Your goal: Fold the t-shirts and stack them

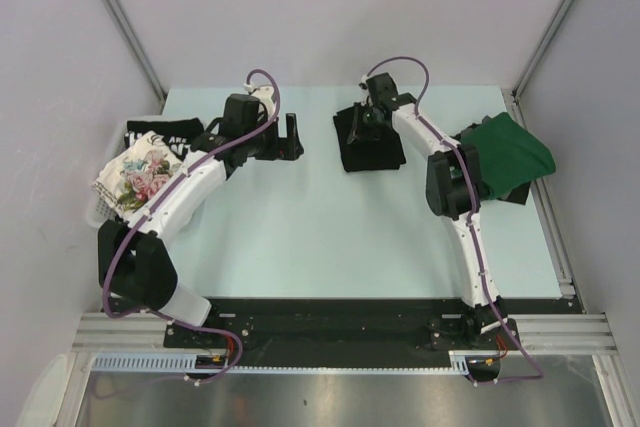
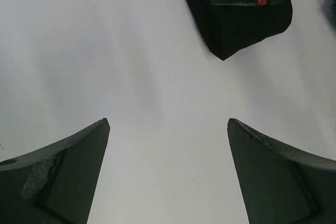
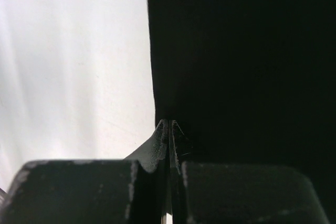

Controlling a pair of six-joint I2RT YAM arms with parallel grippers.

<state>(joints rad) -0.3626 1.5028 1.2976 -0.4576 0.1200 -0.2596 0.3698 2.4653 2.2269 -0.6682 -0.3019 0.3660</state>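
Note:
A plain black t-shirt (image 1: 372, 152), folded into a small rectangle, lies at the back middle of the table. My right gripper (image 1: 358, 125) is shut with its tips down at that shirt's left edge; in the right wrist view the gripper (image 3: 169, 123) sits right where the black cloth (image 3: 241, 51) meets the table, and no cloth shows between the fingers. My left gripper (image 1: 293, 133) is open and empty, high over bare table to the left of the shirt. The left wrist view shows its wide-apart fingers (image 2: 168, 124) and the shirt's corner (image 2: 236, 30) ahead.
A dark green t-shirt (image 1: 512, 152) lies bunched at the table's right edge. A white basket (image 1: 95, 209) at the far left holds a floral-print shirt (image 1: 140, 177) and a black shirt with white lettering (image 1: 160, 137). Pale table surface (image 1: 330, 237) spreads in front.

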